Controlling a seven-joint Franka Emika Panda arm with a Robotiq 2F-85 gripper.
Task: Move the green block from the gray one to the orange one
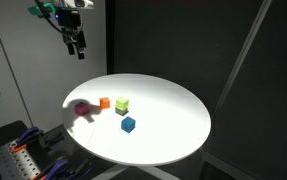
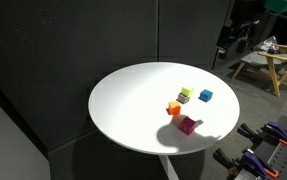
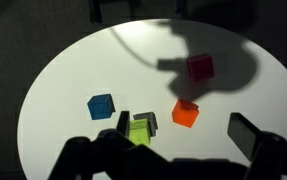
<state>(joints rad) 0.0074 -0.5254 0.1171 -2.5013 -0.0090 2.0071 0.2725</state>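
Approach stage: gripper (image 1: pixel 79 52), jaws wide and empty, hangs high; next move calls for descent onto the green block (image 1: pixel 122 103) atop the gray cube (image 1: pixel 122 111), orange cube (image 1: pixel 105 103) beside.

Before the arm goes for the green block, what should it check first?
1. Green block sits on the gray cube: ok.
2. Orange cube has a bare top: ok.
3. Gripper open and empty: ok.
4. Gripper down at the green block: not ok, it hangs high above the table.
5. Blue cube and magenta cube apart from the stack: ok.
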